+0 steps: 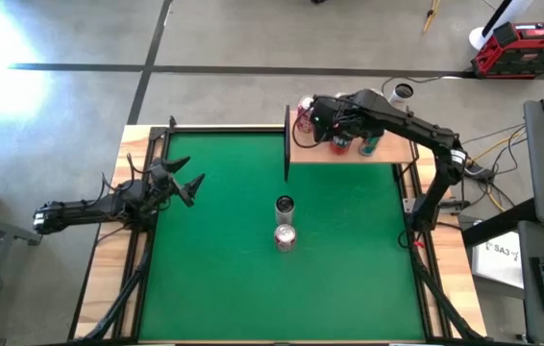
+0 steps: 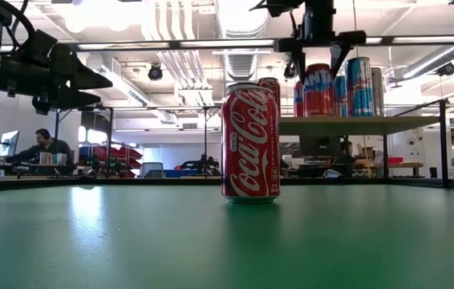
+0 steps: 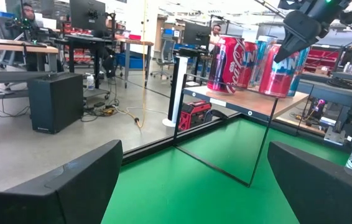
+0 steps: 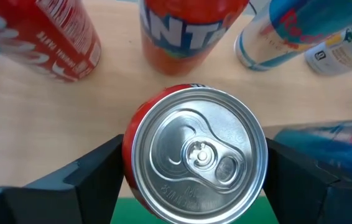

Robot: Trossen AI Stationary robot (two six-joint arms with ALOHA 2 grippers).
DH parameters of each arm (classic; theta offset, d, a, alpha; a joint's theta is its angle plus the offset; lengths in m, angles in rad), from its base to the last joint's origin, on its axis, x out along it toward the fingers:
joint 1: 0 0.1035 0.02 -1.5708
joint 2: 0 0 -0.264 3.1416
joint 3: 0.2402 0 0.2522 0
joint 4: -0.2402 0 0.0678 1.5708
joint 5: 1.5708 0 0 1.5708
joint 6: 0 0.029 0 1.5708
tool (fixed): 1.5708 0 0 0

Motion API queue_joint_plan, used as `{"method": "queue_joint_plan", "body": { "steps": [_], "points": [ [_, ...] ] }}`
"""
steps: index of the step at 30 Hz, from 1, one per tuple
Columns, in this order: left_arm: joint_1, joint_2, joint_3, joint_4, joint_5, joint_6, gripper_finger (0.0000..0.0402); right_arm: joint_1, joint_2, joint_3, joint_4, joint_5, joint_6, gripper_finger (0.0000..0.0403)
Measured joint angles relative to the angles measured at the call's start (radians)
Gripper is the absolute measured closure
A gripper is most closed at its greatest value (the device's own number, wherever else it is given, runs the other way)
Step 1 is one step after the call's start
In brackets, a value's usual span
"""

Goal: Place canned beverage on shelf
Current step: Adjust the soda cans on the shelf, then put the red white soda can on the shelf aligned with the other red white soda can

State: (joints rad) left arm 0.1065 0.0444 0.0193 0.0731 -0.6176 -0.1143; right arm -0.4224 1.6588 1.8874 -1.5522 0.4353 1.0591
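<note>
We see a flat green felt tabletop [image 1: 224, 269] edged in pale wood, with grey concrete floor around it. Beyond it lies an open workshop with ceiling ducts [image 2: 187, 32], desks, monitors and a seated person [image 2: 46, 148].

At about one o'clock on the tabletop stands the shelf [image 1: 387, 152], a smooth tan wooden board on a thin dark metal frame. On it stand several glossy metal cylinders: red, orange and blue cans [image 3: 244, 59].

The left arm waits at nine o'clock, its left end effector [image 1: 187, 187] spread wide and holding nothing.

The right arm reaches over the shelf. In its wrist view the right end effector [image 4: 194, 163] has one dark finger on each side of a red can [image 4: 194, 155] with a bright aluminium lid and pull tab, which stands upright on the board; we cannot tell whether the fingers touch its wall or stand just off it.

Near the tabletop's centre stand two more cans, a Coke can [image 2: 250, 143] toward six o'clock and another can [image 1: 284, 206] just beyond it toward twelve.
</note>
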Motion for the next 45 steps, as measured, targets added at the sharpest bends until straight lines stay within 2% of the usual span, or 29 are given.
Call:
{"method": "queue_joint_plan", "body": {
  "steps": [11,21,29,37,42,45],
  "points": [
    [0.000,0.000,0.000,0.000,0.000,0.000,0.0015,0.006,-0.006,-0.001,-0.009,0.005,0.013,0.0087],
    [0.000,0.000,0.000,0.000,0.000,0.000,0.0015,0.007,-0.035,-0.002,-0.019,0.036,0.003,0.0030],
    [0.000,0.000,0.000,0.000,0.000,0.000,0.0015,0.063,-0.090,0.007,-0.019,0.040,-0.004,0.0022],
    [0.000,0.000,0.000,0.000,0.000,0.000,0.0015,0.214,-0.124,0.051,-0.020,0.046,-0.001,0.0022],
    [0.000,0.000,0.000,0.000,0.000,0.000,0.0015,0.388,-0.120,0.032,-0.003,-0.063,0.015,0.0022],
    [0.000,0.000,0.000,0.000,0.000,0.000,0.0015,0.509,-0.078,0.005,0.026,-0.053,0.083,0.0022]
  ]
}}
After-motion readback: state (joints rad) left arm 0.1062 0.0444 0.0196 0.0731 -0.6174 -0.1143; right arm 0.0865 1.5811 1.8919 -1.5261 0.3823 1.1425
